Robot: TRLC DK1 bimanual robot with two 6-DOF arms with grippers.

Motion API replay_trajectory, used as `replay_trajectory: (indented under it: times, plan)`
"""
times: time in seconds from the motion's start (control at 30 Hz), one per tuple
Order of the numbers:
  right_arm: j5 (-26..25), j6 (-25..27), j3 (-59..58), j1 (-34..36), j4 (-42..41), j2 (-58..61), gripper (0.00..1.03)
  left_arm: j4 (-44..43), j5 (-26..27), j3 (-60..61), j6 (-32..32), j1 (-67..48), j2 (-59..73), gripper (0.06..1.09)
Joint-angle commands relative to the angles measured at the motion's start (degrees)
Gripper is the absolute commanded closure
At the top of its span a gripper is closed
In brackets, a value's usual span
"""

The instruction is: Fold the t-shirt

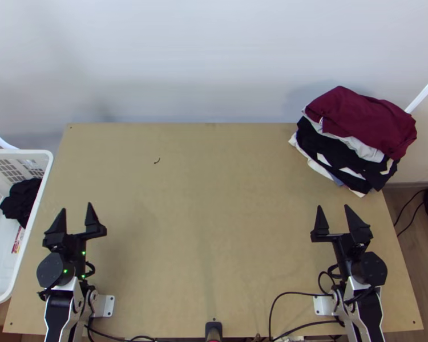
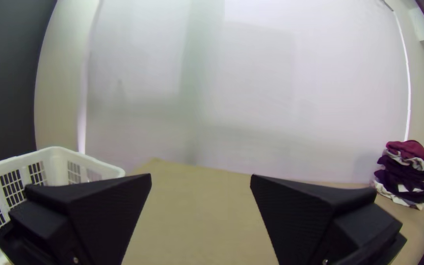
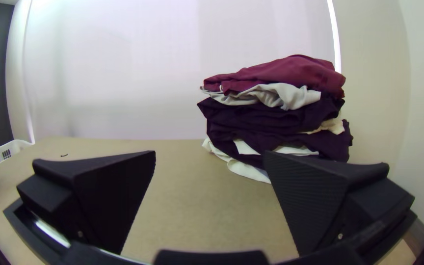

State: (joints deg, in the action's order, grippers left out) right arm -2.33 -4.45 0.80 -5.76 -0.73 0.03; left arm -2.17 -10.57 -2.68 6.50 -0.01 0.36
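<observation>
Cloth (image 1: 21, 200), dark and bunched, lies inside the white basket (image 1: 20, 153) at the left edge of the counter (image 1: 214, 199); I judge it to be the t-shirt meant for folding. It sits to the outer side of the left pincer (image 1: 76, 207), roughly level with its fingertips, with the basket's rim between them. That pincer stands wide, with nothing between its fingers, and points toward the far wall, past the cloth rather than at it. The left arm is much the nearer, so the coming move likely asks it to swing outward, clear the rim and dip in from above; catching the rim is the likely trouble.

The right pincer (image 1: 334, 207), also wide and holding nothing, is well apart from the basket, across the counter. Beyond it, toward the far right corner, rises a stack of clothes (image 3: 276, 118) topped by a maroon garment (image 1: 359, 119), probably finished work to be left alone.

Folds swallow the dark cloth's shape: I cannot pick out a collar, sleeves or a long axis, nor confirm that it is one piece. The top view cuts off the basket's outer side.
</observation>
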Motion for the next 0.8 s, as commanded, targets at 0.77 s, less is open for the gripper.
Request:
replay_trajectory:
  times: [0.77]
  plan:
    - [-0.48,0.4,-0.27,0.4,1.17,-0.12,0.04,23.53,-6.4,-46.1,-5.18,11.61,31.54,0.1]
